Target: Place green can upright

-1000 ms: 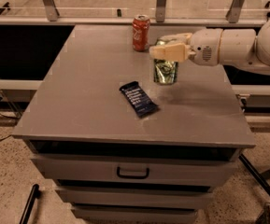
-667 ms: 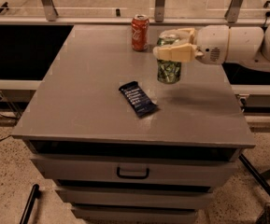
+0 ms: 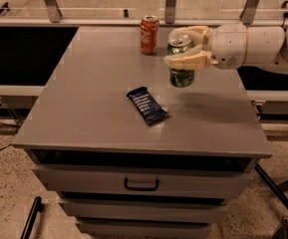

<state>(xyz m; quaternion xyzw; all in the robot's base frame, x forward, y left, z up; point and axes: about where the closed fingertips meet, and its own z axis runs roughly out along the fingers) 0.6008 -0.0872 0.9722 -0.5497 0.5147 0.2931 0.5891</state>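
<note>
The green can [image 3: 182, 73] is upright, right of the tabletop's middle, with its silver top showing. Its base is held well above the grey tabletop [image 3: 93, 93]. My gripper [image 3: 185, 46] reaches in from the right on a white arm. Its two cream fingers clasp the can's upper part, one in front [image 3: 186, 61] and one behind [image 3: 191, 32]. The gripper is shut on the can.
A red soda can [image 3: 149, 34] stands upright near the table's far edge, just left of the green can. A dark blue snack bar [image 3: 147, 105] lies flat at mid-table. A railing runs behind the table. Drawers [image 3: 141, 183] sit below the front edge.
The gripper has moved a little right and toward the far edge, taking the green can with it. The can's top, first hidden by the fingers, now shows. The red can and the bar have stayed put.
</note>
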